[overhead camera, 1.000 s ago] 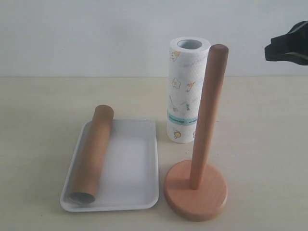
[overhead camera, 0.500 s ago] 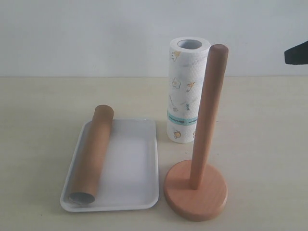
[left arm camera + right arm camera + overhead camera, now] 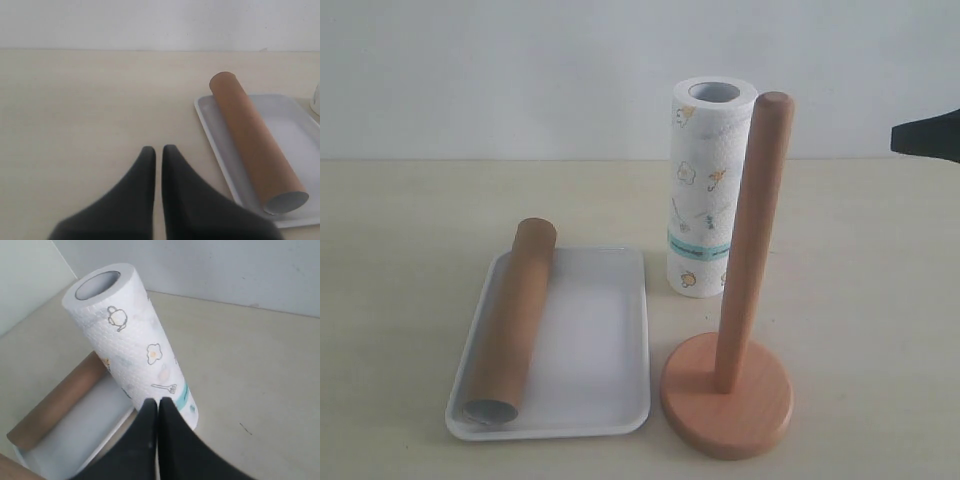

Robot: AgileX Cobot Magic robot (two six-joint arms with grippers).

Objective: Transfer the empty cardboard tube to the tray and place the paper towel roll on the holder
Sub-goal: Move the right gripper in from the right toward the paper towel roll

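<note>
The brown cardboard tube [image 3: 515, 318] lies lengthwise along the left side of the white tray [image 3: 595, 345]; the left wrist view shows the cardboard tube [image 3: 252, 137] in the tray [image 3: 295, 130] too. The paper towel roll [image 3: 708, 185] stands upright on the table behind the wooden holder [image 3: 735, 330], whose dowel is bare. My right gripper [image 3: 925, 138] shows only as a black tip at the right edge, high and well right of the roll; it is shut [image 3: 158, 401] and empty, pointing toward the roll [image 3: 135, 340]. My left gripper [image 3: 158, 149] is shut and empty, over bare table beside the tray.
A pale wall rises behind the light wooden table [image 3: 860, 260]. Nothing else stands on the table.
The right gripper drew back toward the right edge of the exterior view, then edged slightly back in and lower. Tube, tray, roll and holder have not moved.
</note>
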